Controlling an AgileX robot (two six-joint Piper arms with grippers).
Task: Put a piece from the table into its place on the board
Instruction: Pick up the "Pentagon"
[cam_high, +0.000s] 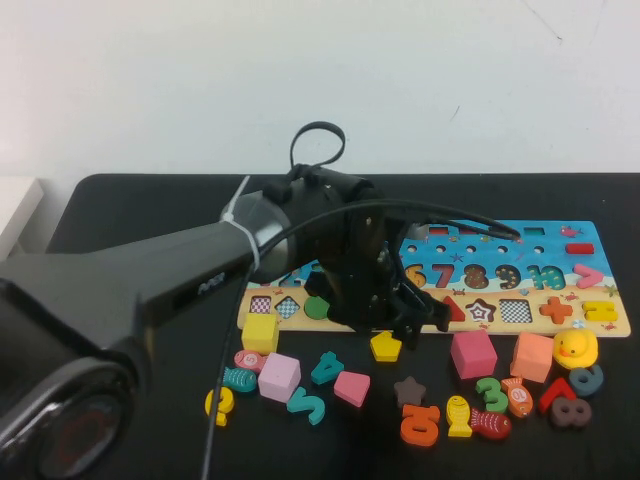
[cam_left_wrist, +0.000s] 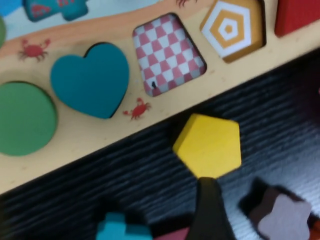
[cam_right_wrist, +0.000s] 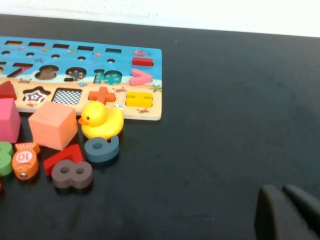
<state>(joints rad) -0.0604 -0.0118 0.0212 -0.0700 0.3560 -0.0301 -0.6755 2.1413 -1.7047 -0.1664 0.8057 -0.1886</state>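
Hovering left tool (cam_high: 425, 318) above piece (cam_high: 386, 346); right tool (cam_right_wrist: 287, 212) parked.

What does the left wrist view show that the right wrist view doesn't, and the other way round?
Left wrist only: the yellow pentagon piece on the table, just off the board's edge near the empty pentagon slot, with the left claw right beside it. Right wrist only: the duck, the orange cube and the right claw, parked away. Both: the board.

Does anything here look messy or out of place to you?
Nothing damaged. The yellow pentagon piece lies on the table beside the board, its slot empty. The left end effector hangs over it; the right end effector waits apart, shut.
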